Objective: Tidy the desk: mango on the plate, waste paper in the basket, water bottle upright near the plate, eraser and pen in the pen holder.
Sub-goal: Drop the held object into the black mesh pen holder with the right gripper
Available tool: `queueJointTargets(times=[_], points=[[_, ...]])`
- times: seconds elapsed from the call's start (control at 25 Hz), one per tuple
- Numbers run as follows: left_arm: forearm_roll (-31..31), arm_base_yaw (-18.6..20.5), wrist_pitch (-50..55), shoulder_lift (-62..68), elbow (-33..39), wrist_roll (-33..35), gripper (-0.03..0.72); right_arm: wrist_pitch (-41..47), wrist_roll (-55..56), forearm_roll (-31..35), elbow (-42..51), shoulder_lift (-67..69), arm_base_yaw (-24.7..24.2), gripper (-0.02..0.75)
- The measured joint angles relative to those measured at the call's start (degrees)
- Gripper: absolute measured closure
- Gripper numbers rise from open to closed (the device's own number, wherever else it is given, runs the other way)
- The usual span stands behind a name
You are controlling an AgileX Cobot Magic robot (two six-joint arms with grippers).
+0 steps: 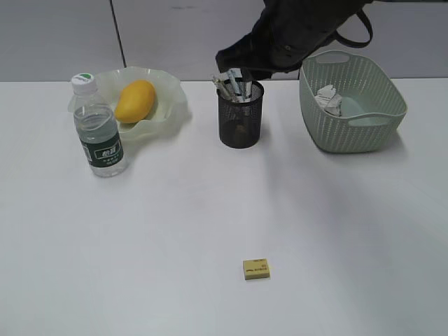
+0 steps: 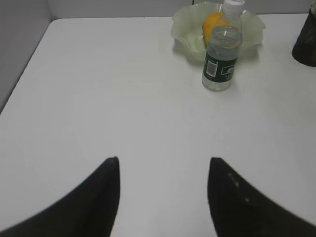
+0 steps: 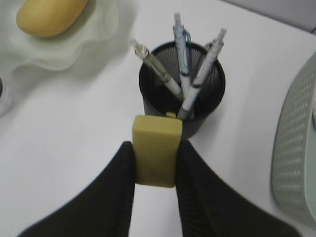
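Right gripper clamps an eraser just over the holder, mid-back of the desk. Left gripper gapes empty near the left edge. Mango on plate, bottle upright beside it, back-left. Paper in basket, back-right. Second eraser near front edge.

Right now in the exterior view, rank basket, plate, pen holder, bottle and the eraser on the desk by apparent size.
1. basket and plate, about alike
2. bottle, then the smaller pen holder
3. eraser, though nearest the camera
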Motion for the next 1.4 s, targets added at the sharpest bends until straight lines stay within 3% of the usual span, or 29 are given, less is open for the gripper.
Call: queueJointTargets(times=[0.48,0.76,1.4], points=[[0.0,0.0,0.0,0.0,0.0,0.0,0.250,-14.4,0.1,0.3,-4.4,9.8,-3.4,0.526],[0.0,0.0,0.0,0.0,0.0,0.0,0.250,-15.2,0.1,0.8,-9.6,15.7,-3.4,0.526],[0.0,0.0,0.0,0.0,0.0,0.0,0.250,-16.5,0.1,0.0,-10.2,16.6,-4.5,0.526]])
